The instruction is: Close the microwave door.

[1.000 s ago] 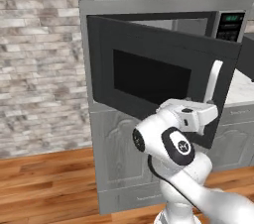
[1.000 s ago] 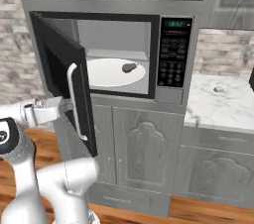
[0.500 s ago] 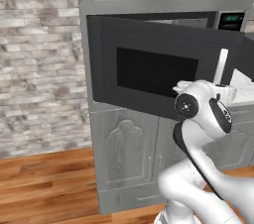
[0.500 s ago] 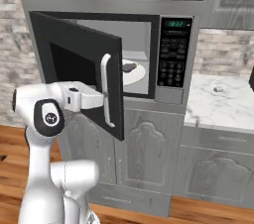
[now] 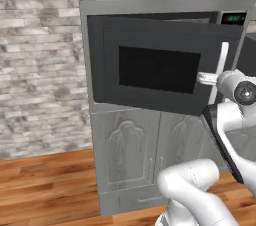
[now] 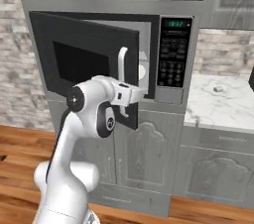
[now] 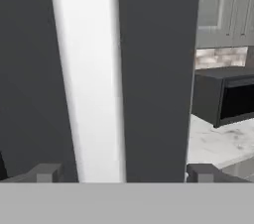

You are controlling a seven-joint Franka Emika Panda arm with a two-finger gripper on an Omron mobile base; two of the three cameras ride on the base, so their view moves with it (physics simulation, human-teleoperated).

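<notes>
Door (image 5: 160, 67) swung further toward microwave (image 6: 173, 59) since earlier frame, now roughly half shut. End effector (image 6: 140, 93) against door's outer face at upright handle (image 7: 87, 74), fingers spread, gripping nothing. Remaining push: straight toward microwave.

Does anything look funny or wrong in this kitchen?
Only the microwave door: it hangs partly open instead of shut, leaving a gap to the microwave. The claw sits by its white handle. Nothing looks spilled or broken.
</notes>
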